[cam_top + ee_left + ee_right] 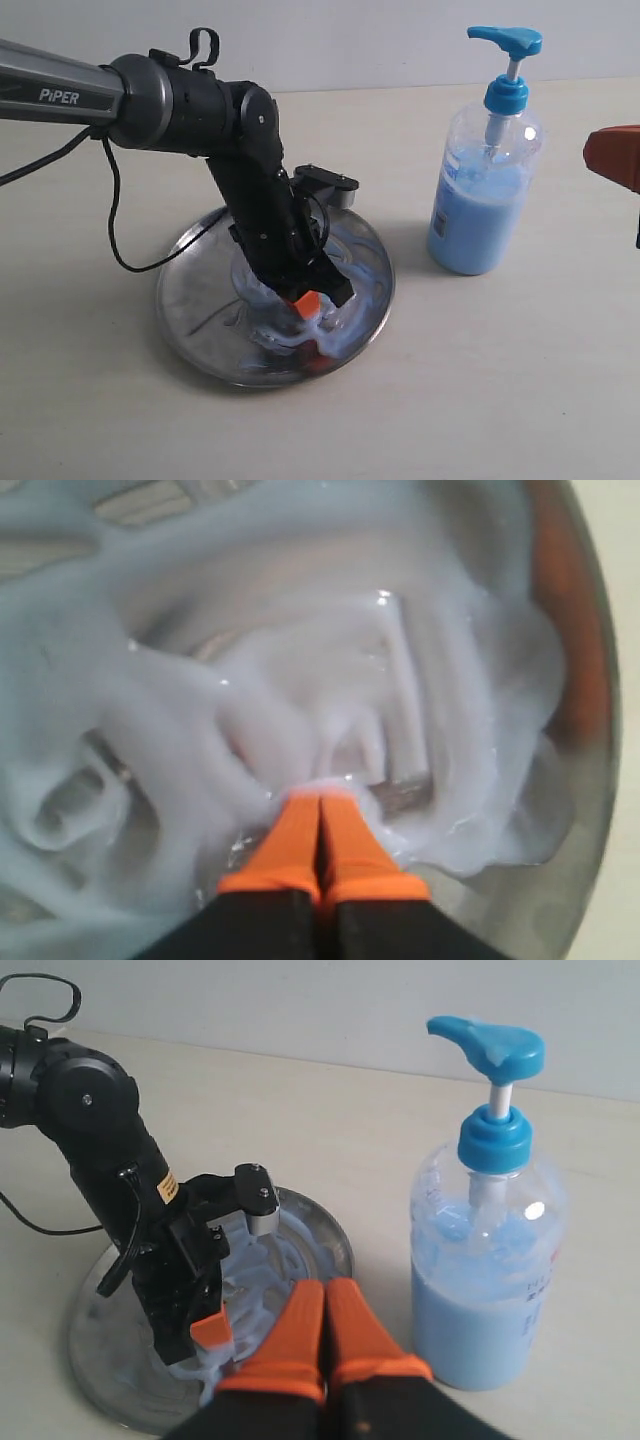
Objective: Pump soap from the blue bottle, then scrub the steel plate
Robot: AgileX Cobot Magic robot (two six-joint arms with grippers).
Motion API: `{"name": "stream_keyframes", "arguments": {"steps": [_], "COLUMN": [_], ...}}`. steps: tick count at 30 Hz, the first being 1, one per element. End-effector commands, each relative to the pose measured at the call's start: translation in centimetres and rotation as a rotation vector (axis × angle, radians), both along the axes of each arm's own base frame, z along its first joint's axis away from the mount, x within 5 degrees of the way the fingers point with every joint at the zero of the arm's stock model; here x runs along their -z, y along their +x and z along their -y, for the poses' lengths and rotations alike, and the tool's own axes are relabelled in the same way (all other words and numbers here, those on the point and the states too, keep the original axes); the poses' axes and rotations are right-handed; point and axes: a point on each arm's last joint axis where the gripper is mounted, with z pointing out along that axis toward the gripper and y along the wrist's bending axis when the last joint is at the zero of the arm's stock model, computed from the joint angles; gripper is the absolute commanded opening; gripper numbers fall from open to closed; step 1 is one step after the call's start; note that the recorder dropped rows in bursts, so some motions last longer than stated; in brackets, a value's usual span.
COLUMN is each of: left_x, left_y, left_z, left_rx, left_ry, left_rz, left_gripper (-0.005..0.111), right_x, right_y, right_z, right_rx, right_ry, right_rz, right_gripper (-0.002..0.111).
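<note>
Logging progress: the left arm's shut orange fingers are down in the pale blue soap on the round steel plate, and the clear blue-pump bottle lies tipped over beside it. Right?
Not quite: the clear blue-pump bottle stands upright beside the round steel plate, as the exterior view shows. The rest holds.

This is looking like a robotics lab bench: a plain beige surface (pixel 520 400) is meeting a bare white wall (pixel 350 40), with a cabled black arm (pixel 250 190) marked PiPER reaching over it.
</note>
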Motion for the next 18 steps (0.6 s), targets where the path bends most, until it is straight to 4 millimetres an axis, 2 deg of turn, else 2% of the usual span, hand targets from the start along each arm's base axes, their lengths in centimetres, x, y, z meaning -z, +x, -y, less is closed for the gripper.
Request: {"name": "stream_keyframes", "arguments": {"steps": [1, 2, 3, 6, 7, 8, 9, 13, 15, 18], "left_x": [-0.5, -1.1, -2.7, -5.6, -7.8, -9.1, -11.2, -17.3, -19.3, -21.8], "left_y": [0.6, 0.7, 0.9, 1.1, 1.1, 1.1, 1.1, 0.7, -0.1, -2.7], "left_z": [-0.6, -0.6, -0.6, -0.9, -1.3, -1.6, -2.4, -5.3, -7.1, -10.2], "left_rx": [0.02, 0.016, 0.009, -0.005, -0.017, -0.027, -0.058, -0.178, -0.209, -0.276], "left_ry": [0.044, 0.031, 0.001, -0.047, -0.082, -0.102, -0.141, -0.242, -0.265, -0.298], "left_rz": [0.089, 0.108, 0.155, 0.221, 0.268, 0.289, 0.322, 0.411, 0.451, 0.504], "left_gripper": [0.0, 0.0, 0.0, 0.0, 0.0, 0.0, 0.0, 0.0, 0.0, 0.0], "right_x": [-0.2, -0.2, -0.2, -0.2, -0.1, -0.1, 0.0, 0.4, 0.5, 0.5], "right_y": [0.0, 0.0, 0.0, 0.0, 0.0, 0.0, -0.1, -0.2, -0.3, -0.3], "right_z": [0.0, 0.0, 0.0, 0.0, 0.0, 0.0, 0.0, 0.1, 0.2, 0.3], "right_rx": [-0.002, -0.001, -0.001, -0.002, -0.005, -0.008, -0.014, -0.029, -0.035, -0.036], "right_ry": [0.0, -0.001, 0.0, -0.001, -0.007, -0.012, -0.025, -0.072, -0.106, -0.117], "right_rz": [0.021, 0.024, 0.025, 0.024, 0.018, 0.012, 0.005, -0.012, -0.012, -0.009], "right_gripper": [0.0, 0.0, 0.0, 0.0, 0.0, 0.0, 0.0, 0.0, 0.0, 0.0]}}
